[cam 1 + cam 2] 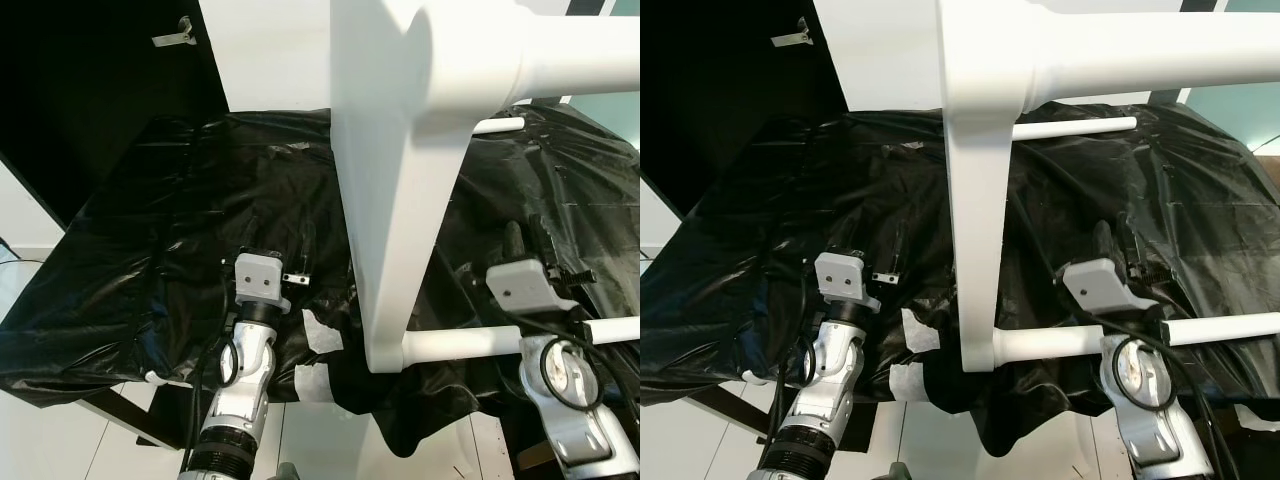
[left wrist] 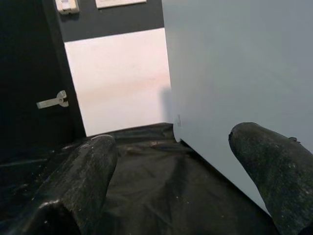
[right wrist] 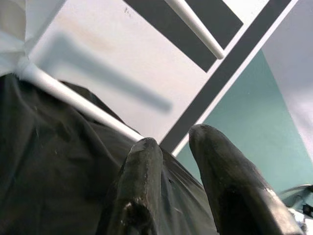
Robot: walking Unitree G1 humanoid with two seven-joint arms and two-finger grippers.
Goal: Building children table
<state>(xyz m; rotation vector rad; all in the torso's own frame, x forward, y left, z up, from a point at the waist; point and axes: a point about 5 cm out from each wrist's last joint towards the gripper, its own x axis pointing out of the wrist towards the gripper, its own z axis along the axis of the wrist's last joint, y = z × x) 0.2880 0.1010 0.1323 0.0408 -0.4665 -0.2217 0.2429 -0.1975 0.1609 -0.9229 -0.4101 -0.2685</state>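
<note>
left eye view looks down on a counter draped in crumpled black plastic sheeting, with a black door and its silver handle beyond the far left corner. near the front edge on the left, the left claw reaches forward over the sheeting; the left wrist view shows its two black fingers spread wide apart with nothing between them, just beside the flat white face of the table piece. strips of white tape lie on the plastic near the front edge, between that arm and the white children table frame. the frame stands upright around the middle of the counter, its broad tabletop standing on edge on the sheeting, a thick rail running off to the right at the top and thinner white rods sticking out to the right lower down. toward the right front edge the right claw lies over the sheeting just behind the lower rod, its fingers nearly together and empty.
</note>
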